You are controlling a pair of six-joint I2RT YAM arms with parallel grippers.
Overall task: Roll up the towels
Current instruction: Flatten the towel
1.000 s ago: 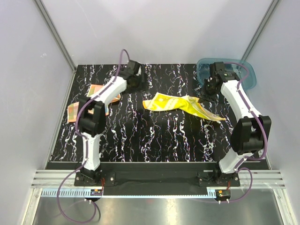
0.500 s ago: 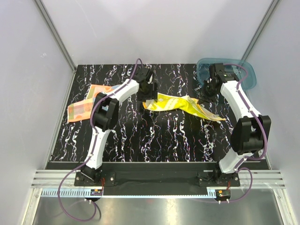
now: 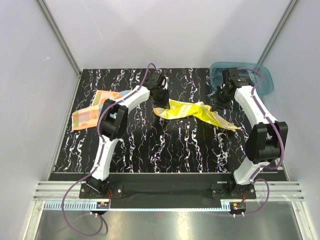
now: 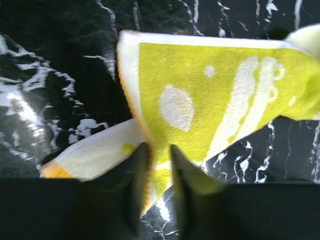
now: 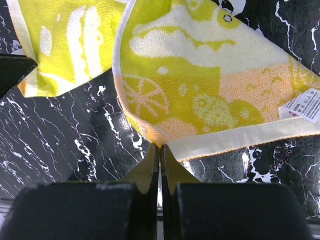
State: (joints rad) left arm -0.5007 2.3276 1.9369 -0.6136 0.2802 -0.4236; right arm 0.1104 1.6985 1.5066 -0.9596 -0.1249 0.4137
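The yellow towel lies stretched across the back middle of the black marbled table. My left gripper is at its left end. In the left wrist view the towel has its corner drawn between the two fingers of that gripper, which have narrowed on it. My right gripper holds the right end. Seen from the right wrist, its jaws are pinched on the hem of the towel. The orange towel lies flat at the back left, with neither gripper touching it.
A translucent teal bin sits at the back right corner behind my right arm. A white care label hangs off the yellow towel's right edge. Grey walls close in the table on three sides.
My left arm swung right, away from the orange towel, to the yellow towel's left end, and its jaws closed on the corner. The right gripper kept its hold and barely moved.
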